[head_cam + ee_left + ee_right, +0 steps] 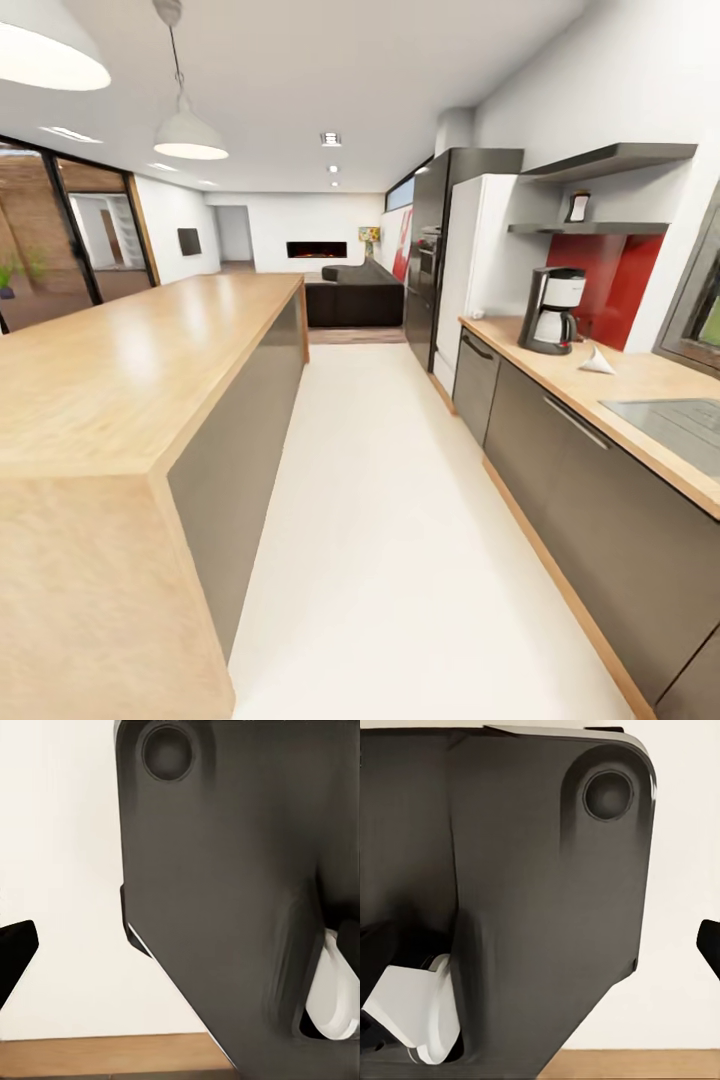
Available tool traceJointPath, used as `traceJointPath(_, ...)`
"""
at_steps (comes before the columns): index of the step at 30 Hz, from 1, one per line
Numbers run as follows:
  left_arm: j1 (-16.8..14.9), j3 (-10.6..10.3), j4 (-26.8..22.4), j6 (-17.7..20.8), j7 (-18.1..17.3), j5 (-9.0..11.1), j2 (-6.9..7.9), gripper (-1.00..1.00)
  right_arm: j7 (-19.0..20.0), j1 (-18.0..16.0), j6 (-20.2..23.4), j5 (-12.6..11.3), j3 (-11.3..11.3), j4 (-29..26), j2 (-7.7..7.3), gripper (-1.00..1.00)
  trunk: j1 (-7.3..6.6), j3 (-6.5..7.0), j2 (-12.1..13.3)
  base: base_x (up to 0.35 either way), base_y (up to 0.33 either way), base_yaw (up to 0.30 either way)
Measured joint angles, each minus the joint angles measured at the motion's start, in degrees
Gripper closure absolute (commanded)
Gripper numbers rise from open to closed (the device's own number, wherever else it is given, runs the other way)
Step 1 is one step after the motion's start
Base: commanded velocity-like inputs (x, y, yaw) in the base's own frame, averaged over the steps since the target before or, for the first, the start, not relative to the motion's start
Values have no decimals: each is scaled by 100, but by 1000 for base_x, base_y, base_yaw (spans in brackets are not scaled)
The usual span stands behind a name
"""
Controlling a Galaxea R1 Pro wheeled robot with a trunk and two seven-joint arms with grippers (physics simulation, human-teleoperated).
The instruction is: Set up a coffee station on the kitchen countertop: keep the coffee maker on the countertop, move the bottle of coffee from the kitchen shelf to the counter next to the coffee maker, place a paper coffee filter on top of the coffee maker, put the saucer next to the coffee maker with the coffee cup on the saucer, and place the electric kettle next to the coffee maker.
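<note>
We face down the aisle; the coffee maker (pixel 552 310) stands at the counter's (pixel 560 385) far end, paper coffee filter (pixel 597 362) beside it, bottle of coffee (pixel 578 207) still shelved above. Our jaws are spread.

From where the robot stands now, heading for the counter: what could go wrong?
1. The paper coffee filter lies loose on the countertop right beside the coffee maker; an arm sweeping in may knock it off.
2. The bottle of coffee sits on the kitchen shelf directly above the coffee maker; a fumbled grasp could drop it onto the machine.
3. The aisle between the wooden island and the cabinets is narrow, so turning risks a bump.
</note>
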Motion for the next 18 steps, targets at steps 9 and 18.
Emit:
traceJointPath(9, -1, 0, -18, 0, 0, 0, -1, -100, 0, 0, -1, 0, 0, 0, -2, -100, -198, 162, 361, 0, 0, -264)
traceJointPath(18, 0, -1, -17, 2, 8, 0, 7, -100, 0, 0, -2, 0, 0, 0, -2, -100, -396, 324, 723, 0, 0, -231)
